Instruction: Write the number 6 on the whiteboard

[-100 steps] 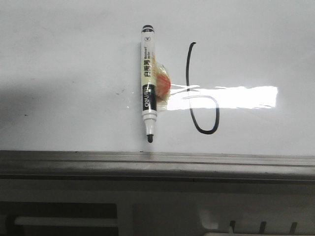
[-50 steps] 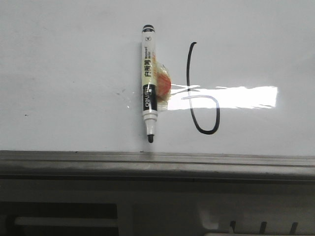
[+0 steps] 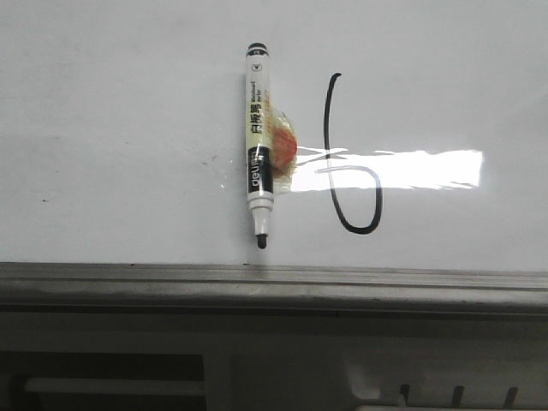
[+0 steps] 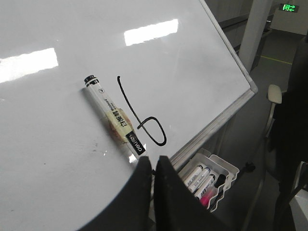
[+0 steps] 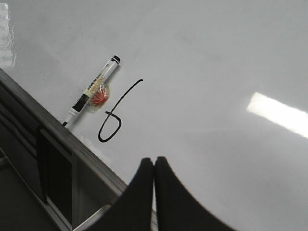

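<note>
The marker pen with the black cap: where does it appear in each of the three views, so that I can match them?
Front view: the marker pen lies upright, left of the number 6, tip toward the grey rail.
Left wrist view: it lies diagonally at centre-left, beside the 6.
Right wrist view: small, at upper left, beside the 6.
Shared landmark: the drawn 6 on the whiteboard.

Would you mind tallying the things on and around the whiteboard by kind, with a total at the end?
Whiteboard: 1
Drawn number 6: 1
Marker lying on the board: 1
Tray of spare markers beyond the board's edge: 1 (its contents are too small to count reliably)
Grippers, left and right, both shut: 2
Total: 6
</note>
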You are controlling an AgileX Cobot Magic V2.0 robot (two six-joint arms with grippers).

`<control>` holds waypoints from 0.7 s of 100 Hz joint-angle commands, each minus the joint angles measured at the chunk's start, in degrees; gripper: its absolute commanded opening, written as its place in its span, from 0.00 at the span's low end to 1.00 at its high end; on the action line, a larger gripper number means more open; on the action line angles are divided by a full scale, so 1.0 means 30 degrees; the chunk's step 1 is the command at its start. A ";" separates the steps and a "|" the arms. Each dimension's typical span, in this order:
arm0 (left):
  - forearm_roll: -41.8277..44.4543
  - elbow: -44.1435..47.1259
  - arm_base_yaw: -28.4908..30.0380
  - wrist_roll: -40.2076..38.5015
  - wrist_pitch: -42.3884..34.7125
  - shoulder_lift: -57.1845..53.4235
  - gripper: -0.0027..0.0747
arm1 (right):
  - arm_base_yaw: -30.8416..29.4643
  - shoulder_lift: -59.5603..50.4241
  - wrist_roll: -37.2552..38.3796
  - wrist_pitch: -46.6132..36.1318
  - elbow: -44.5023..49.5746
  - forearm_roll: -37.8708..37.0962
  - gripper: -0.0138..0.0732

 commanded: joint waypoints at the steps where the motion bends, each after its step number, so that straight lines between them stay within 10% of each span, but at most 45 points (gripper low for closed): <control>1: -0.0130 -0.0314 0.0022 0.0035 -0.0812 0.0059 0.01 | -0.0123 0.0098 0.0000 -0.1385 -0.0360 -0.0222 0.11; 32: 0.3245 0.2887 0.1533 -0.0311 -0.5124 -0.3087 0.01 | -0.0123 0.0098 0.0000 -0.1385 -0.0360 -0.0222 0.11; 70: 1.0985 0.7054 1.0944 -0.8847 -0.1054 -1.0500 0.01 | -0.0123 0.0098 0.0000 -0.1385 -0.0360 -0.0222 0.11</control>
